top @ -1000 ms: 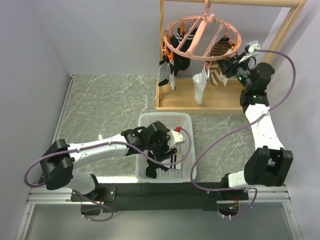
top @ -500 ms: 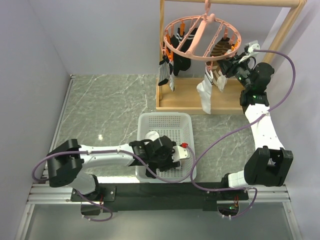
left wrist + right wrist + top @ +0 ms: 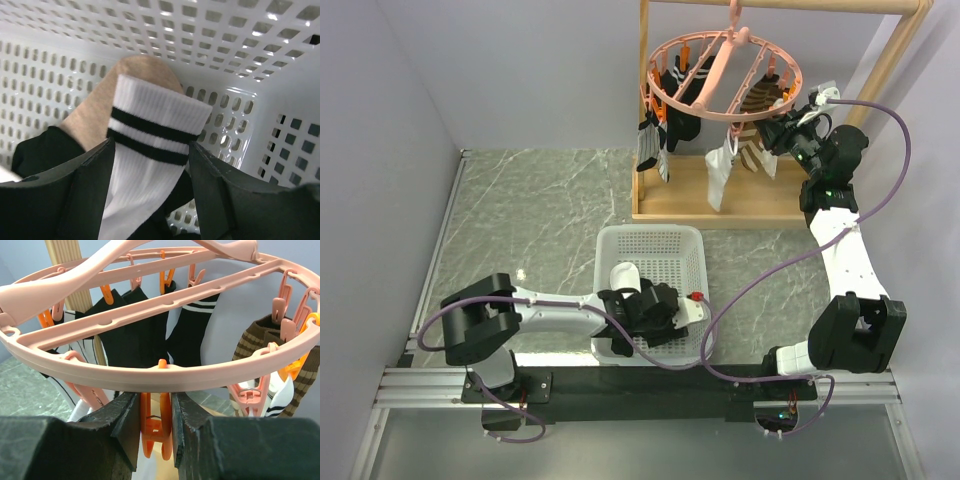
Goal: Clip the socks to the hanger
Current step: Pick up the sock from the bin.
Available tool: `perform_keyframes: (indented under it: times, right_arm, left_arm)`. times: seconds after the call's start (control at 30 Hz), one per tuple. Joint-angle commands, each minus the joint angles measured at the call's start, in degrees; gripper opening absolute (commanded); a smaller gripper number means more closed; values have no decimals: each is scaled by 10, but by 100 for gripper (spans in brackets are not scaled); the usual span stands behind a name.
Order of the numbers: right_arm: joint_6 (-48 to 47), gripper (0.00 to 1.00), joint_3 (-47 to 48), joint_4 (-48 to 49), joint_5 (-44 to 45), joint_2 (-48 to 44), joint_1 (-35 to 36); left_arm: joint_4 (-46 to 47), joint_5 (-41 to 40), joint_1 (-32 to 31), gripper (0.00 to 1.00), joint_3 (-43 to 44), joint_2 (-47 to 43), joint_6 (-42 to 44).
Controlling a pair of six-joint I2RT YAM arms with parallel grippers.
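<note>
Top view: the left end effector (image 3: 655, 312) sat in the white basket (image 3: 650, 232); the right end effector (image 3: 775, 128) was at the rim of the hanger (image 3: 720, 100). Left wrist: jaws apart astride a striped sock (image 3: 150, 145), probably soft, light and limp; its ribbed cuff seemed the best hold. Right wrist: jaws clamped on an orange clip (image 3: 156, 432). No writing was legible.

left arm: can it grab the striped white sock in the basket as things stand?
Probably yes. The left gripper is open with a finger on each side of the white sock cuff, nothing between them. The basket wall sits behind, not blocking.
</note>
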Motion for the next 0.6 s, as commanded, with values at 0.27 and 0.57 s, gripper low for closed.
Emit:
perform_keyframes:
  times: [0.27,0.57]
  right_arm:
    - [-3,0,18,1,-1,-8,7]
    - [-12,0,14,-1,3,-18,8]
  left_arm:
    - [35,-76,-19,64,16,54,-3]
    - [35,-94,-19,15,15,72,-15]
